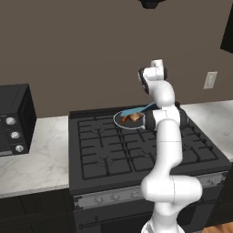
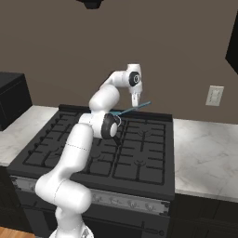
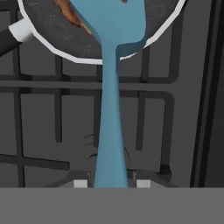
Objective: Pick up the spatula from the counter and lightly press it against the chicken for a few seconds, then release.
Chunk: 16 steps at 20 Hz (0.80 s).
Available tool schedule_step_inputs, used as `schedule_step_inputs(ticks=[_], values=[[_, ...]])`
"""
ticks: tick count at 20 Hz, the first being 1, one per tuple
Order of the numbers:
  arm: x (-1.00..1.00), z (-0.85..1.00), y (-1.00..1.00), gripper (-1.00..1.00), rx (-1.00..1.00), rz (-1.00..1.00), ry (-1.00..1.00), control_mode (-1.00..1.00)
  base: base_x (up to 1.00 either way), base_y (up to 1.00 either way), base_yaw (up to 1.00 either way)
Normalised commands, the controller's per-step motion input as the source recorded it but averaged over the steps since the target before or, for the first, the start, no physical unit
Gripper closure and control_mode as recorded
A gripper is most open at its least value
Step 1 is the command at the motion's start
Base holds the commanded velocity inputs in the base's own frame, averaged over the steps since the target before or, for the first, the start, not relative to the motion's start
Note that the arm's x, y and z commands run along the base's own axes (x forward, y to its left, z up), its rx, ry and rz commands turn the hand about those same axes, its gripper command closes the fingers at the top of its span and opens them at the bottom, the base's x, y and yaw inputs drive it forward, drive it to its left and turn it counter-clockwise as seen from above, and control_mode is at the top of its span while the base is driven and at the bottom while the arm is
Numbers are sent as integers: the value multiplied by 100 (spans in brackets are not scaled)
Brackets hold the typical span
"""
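Gripper (image 2: 135, 100): jaws clamped on the handle of the blue spatula (image 3: 112, 109) | Spatula: slopes down from the hand, blade inside the pan (image 3: 57, 41), lying over the chicken (image 1: 135, 118) | Pan: on a rear grate of the black stove (image 1: 104, 150) | Blade-to-chicken contact: cannot tell

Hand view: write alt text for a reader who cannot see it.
A blue spatula, held in the claw, runs up the picture, its blade covering most of the browned chicken in a dark, white-rimmed pan. Black stove grates lie beneath the handle.
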Motion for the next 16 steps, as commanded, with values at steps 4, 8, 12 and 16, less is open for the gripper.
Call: schedule_step_inputs(ticks=[4, 8, 12, 16], values=[[0, 0, 0, 100, -2, 0, -2, -100, 0, 0, 0], [0, 0, 0, 100, -2, 0, -2, -100, 0, 0, 0], [0, 0, 0, 100, -2, 0, -2, -100, 0, 0, 0], [0, 0, 0, 100, -2, 0, -2, -100, 0, 0, 0]])
